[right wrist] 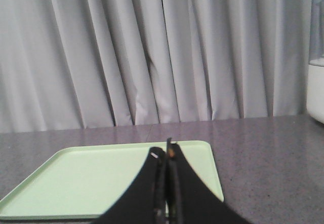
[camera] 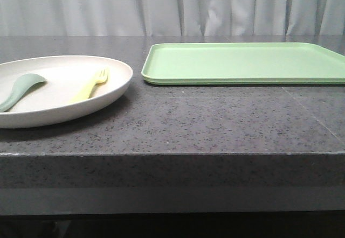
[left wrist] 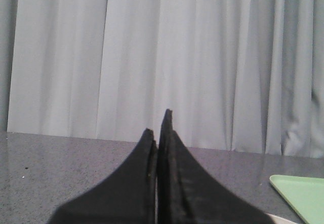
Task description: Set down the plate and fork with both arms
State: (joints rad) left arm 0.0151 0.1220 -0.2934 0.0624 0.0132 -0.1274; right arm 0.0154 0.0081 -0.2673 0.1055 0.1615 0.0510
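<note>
— Plate (camera: 116, 84) position? 
— Left on my counter (camera: 215, 119), fork (camera: 91, 85) and green spoon (camera: 21, 90) lying in it, tray (camera: 242, 63) just beside.
— Jaws? 
— Left gripper (left wrist: 159, 127) and right gripper (right wrist: 164, 150) both pressed closed, holding nothing

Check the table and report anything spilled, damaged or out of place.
Nothing stands out. The plate sits flat on the counter with the fork and a green spoon lying inside it. The tray beside it lies flat and bare. No spills or damage show.
</note>
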